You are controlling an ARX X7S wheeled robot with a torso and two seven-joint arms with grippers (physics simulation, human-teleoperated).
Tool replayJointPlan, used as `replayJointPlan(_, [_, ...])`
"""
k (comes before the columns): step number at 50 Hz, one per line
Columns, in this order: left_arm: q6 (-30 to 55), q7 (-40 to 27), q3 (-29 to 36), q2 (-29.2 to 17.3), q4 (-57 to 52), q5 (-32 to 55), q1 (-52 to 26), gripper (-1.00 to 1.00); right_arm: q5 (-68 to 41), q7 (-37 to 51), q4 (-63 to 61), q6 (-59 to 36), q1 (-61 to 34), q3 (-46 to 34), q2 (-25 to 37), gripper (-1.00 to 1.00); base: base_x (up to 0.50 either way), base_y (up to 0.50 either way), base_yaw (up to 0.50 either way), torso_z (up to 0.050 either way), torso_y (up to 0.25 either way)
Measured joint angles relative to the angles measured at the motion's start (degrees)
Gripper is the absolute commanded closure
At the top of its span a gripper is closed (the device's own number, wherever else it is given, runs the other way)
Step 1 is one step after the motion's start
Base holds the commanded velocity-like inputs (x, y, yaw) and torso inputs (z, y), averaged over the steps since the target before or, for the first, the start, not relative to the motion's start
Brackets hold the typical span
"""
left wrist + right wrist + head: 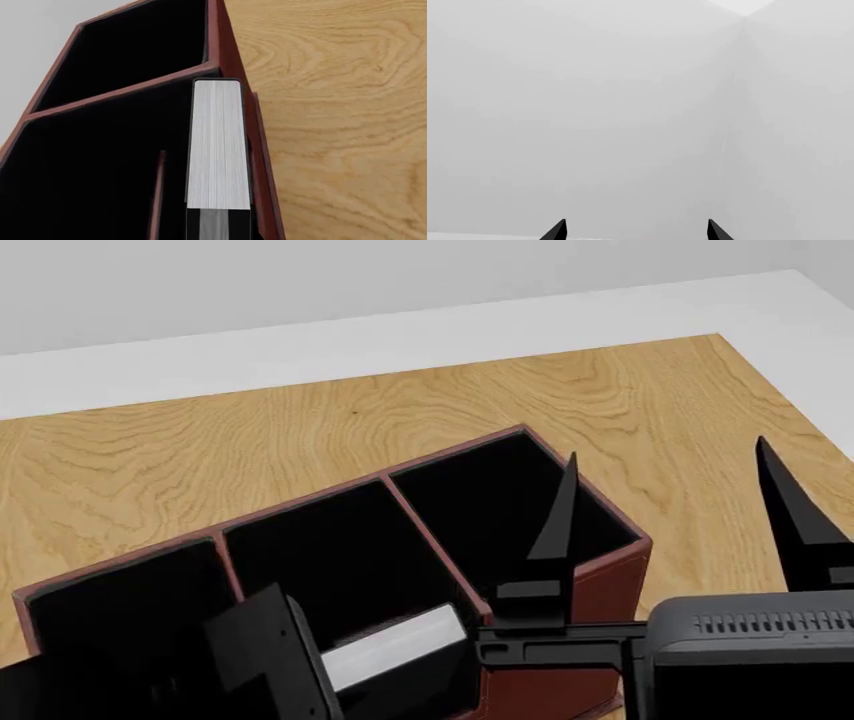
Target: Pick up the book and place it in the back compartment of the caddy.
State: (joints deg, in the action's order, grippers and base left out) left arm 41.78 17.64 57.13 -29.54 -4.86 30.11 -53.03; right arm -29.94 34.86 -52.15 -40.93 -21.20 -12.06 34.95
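My left gripper is low in the head view, over the caddy's middle part. I take it to be clamped on the book, since the left wrist view shows the white page edge running straight out from the camera with a black finger below it; I can't see the second finger, though, so the grip itself is my reading, not something I can see.

The book stands on edge, pressed close along one long wall of the caddy, its far end right at a divider. In the head view its page edge shows down inside the middle part, next to the divider that separates it from the rightmost cell.

My right gripper is raised beside the caddy's right end, fingers spread wide and pointing up, holding nothing. Its wrist view shows only the two tips against blank grey.

Step in hand, as I judge it: lowering the book into a cell. Which cell counts as the back one I can't settle from here; the caddy sits askew on the table, one cell at each end and the middle split in two by a low divider.

Beyond the divider lies another empty black cell. If that is the target, I must lift, clear the divider, and come down again without knocking the thin wall. If the present cell is right, I only need to let go and pull straight up.
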Motion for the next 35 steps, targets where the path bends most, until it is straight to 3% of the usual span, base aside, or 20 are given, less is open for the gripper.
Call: replayJointPlan(35, [-6.4,1.6,2.7,3.5,10.7,-4.0,1.7,1.0,-0.1,0.3,0.7,0.5,-0.3,-0.6,0.2,-1.0,0.0,0.0,0.0,0.0,0.001])
